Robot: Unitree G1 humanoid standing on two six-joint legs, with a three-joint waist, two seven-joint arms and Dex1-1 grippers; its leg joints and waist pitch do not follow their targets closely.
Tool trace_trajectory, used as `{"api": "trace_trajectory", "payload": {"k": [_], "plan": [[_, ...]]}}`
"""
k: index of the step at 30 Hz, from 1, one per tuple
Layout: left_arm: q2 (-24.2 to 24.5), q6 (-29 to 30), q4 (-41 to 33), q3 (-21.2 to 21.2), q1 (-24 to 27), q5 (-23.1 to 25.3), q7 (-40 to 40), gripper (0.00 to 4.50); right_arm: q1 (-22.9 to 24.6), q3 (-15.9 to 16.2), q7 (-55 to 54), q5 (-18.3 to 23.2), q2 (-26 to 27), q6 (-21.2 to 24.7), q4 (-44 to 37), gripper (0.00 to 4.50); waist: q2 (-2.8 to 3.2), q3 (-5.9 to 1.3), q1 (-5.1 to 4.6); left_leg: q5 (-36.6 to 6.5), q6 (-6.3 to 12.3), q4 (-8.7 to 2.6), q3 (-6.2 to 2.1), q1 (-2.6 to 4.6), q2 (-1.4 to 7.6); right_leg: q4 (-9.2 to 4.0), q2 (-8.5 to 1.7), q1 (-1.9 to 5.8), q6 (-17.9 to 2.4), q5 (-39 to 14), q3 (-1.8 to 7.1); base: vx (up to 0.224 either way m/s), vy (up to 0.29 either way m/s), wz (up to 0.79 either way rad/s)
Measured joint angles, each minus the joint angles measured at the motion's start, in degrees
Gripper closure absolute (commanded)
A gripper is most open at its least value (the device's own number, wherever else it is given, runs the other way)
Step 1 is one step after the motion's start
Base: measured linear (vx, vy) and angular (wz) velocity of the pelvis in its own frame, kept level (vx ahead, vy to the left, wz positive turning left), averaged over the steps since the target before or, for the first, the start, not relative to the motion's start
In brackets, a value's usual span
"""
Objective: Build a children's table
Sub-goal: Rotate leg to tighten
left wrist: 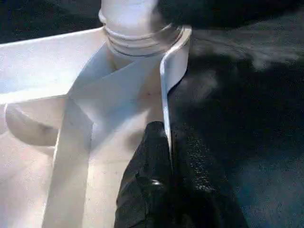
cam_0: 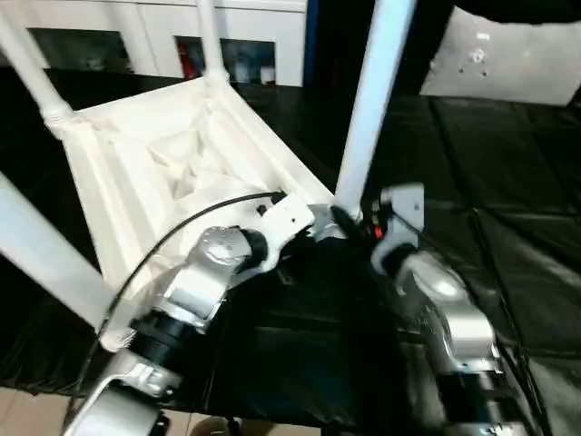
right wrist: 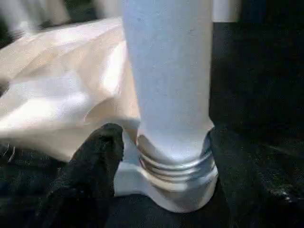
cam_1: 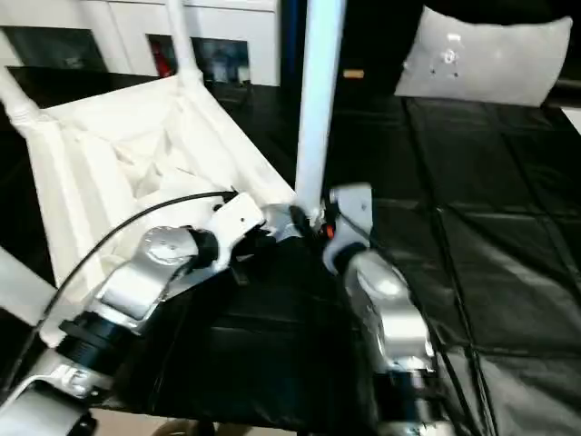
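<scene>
Left claw [left wrist: 167, 156] clenched on top [cam_0: 172, 154] rim — steadying it; right claw [right wrist: 142, 156] grip unclear, beside leg [right wrist: 168, 80] threads.

Left gripper [left wrist: 166, 190] clamped, right gripper [right wrist: 142, 156] spread

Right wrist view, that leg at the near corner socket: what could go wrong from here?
1. The long white tapered leg shows exposed thread rings above the rounded corner socket, so it looks not fully seated and may wobble or cross-thread.
2. The left gripper pinches only the thin rim of the white ribbed plastic tabletop; turning the leg might twist it free.
3. The right gripper sits beside the leg's base and could slip.
</scene>
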Motion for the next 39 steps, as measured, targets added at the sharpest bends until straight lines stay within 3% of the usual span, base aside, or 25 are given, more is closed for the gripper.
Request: {"api": "trace_trajectory", "payload": {"k": [7, 13, 20, 22, 32, 39], "plan": [[6.8, -6.7, -0.4, 0.1, 1.6, -3.4, -10.1, 4.5, -1.7, 2.3, 18.2, 2.3, -11.1, -3.0, 0.6, 0.86, 0.01, 0.06, 0.46, 0.0, 0.02, 0.04, 0.01, -0.05, 0.04, -0.01, 0.01, -0.11, 0.0, 0.0, -0.03, 0.0, 0.0, 0.0], [12.2, -13.8, 0.9, -0.8, 2.3, -5.7, -20.0, 4.5, -3.3, 5.8, 34.6, 5.5, -18.2, -4.3, 1.6, 0.86, -0.03, 0.08, 1.76, 0.0, 0.14, 0.09, 0.03, -0.1, 0.02, -0.09, -0.04, -0.06, 0.0, 0.0, -0.04, 0.0, 0.0, 0.0], [15.2, -15.5, 0.9, -1.8, 2.3, -8.3, -28.0, 4.5, -5.4, 9.3, 44.1, 6.4, -19.8, -5.1, 4.9, 1.19, -0.18, 0.14, 2.42, 0.1, 0.16, 0.09, 0.05, -0.11, 0.04, -0.08, -0.05, -0.07, 0.0, 0.0, -0.05, 0.0, 0.0, 0.0], [15.3, -16.0, 0.9, -2.0, 2.3, -8.3, -29.0, 4.5, -6.4, 10.0, 45.6, 6.6, -19.7, -5.0, 6.0, 1.51, -0.21, 0.15, 2.49, 0.1, 0.15, 0.1, 0.05, -0.11, 0.04, -0.08, -0.05, -0.06, -0.1, 0.0, -0.05, 0.0, 0.0, 0.0], [15.3, -17.0, 1.0, -2.7, 1.9, -8.9, -30.4, 4.5, -7.9, 10.8, 47.9, 8.0, -19.0, -4.3, 8.3, 2.45, -0.29, 0.19, 2.9, 0.2, 0.37, 0.1, 0.08, -0.12, 0.05, -0.07, -0.06, -0.07, -0.1, 0.0, -0.05, 0.0, 0.0, 0.0], [15.5, -17.4, 1.3, -2.7, 1.9, -9.1, -30.5, 4.5, -7.9, 10.7, 47.9, 8.3, -18.7, -4.0, 8.4, 2.56, -0.29, 0.19, 2.88, 0.2, 0.36, 0.09, 0.08, -0.1, 0.06, -0.06, -0.06, -0.07, -0.1, 0.0, -0.06, 0.0, 0.0, 0.0]]}}
